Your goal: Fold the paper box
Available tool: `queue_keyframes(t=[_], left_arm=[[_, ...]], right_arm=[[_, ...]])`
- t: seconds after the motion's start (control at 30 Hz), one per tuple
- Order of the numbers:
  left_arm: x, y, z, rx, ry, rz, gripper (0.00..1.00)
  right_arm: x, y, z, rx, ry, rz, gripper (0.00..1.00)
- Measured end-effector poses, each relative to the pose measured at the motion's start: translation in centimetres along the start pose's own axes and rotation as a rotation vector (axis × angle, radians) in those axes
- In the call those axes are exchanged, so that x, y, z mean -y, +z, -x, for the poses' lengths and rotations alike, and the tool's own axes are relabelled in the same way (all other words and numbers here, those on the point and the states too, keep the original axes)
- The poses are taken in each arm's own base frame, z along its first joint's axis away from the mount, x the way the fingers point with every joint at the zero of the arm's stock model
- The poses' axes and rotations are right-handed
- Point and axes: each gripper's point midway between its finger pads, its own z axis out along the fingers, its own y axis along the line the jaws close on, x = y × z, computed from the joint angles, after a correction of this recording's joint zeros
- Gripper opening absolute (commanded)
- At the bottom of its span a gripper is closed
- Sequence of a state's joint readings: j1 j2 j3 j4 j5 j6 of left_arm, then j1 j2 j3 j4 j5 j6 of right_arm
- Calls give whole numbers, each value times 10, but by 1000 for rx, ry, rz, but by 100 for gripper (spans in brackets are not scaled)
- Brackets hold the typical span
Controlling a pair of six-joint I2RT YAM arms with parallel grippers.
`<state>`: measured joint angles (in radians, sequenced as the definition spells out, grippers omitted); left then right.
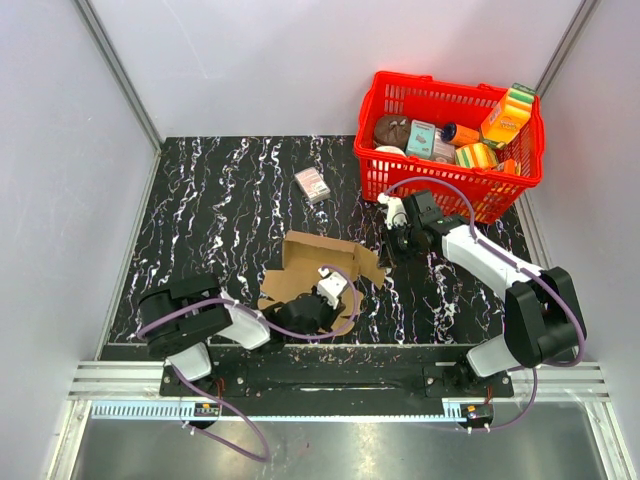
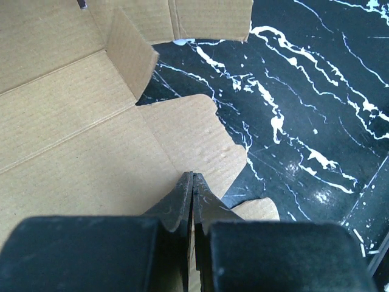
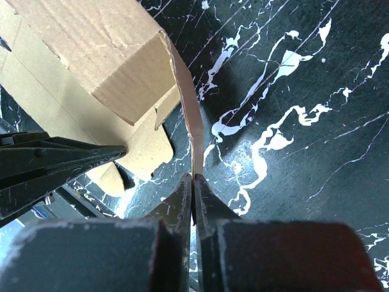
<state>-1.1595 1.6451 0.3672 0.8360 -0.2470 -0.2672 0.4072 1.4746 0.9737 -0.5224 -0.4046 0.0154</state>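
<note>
The paper box point(image 1: 318, 266) is a brown, partly folded cardboard sheet lying mid-table with its flaps spread. My left gripper point(image 1: 340, 288) is at its near right part. In the left wrist view the jaws point(image 2: 193, 177) are pressed together over the flat cardboard of the paper box point(image 2: 79, 115). My right gripper point(image 1: 390, 252) is at the box's right side. In the right wrist view it point(image 3: 193, 179) is shut on the edge of an upright side flap of the box point(image 3: 103, 55). The left gripper's black fingers point(image 3: 55, 161) show at the left of that view.
A red basket point(image 1: 375, 170) with colourful grocery packs stands at the back right, just behind my right arm. A small white-and-pink carton point(image 1: 313, 184) lies behind the box. Grey walls enclose the black marbled table point(image 1: 220, 210).
</note>
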Motion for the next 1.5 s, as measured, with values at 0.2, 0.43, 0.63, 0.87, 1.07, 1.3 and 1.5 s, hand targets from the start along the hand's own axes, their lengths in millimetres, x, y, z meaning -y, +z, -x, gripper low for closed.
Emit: queue_keyframes(t=[0.2,0.43,0.63,0.87,1.07,1.3,1.5], left_arm=[[7,9,4,10,-22,-16,0],[14,17,7,15,-55,-23,0],[18,23,11,17,-83,-25,0],[19,24,10,14,-100,-23,0],[20,26,12,15,-105,-25,0],[21,26,12,14,-111,-25,0],[21,25,11,5,-110,-27,0]], right_arm=[[-2,1,0,-1,0,3,0],[-12,4,0,-3,4,18,0],[-31,9,-3,-12,-24,37,0],[-40,13,-8,-7,-26,22,0],[-42,15,-19,-3,-23,-9,0],[-42,17,-28,9,-29,-55,0],[-44,18,-30,32,-36,-75,0]])
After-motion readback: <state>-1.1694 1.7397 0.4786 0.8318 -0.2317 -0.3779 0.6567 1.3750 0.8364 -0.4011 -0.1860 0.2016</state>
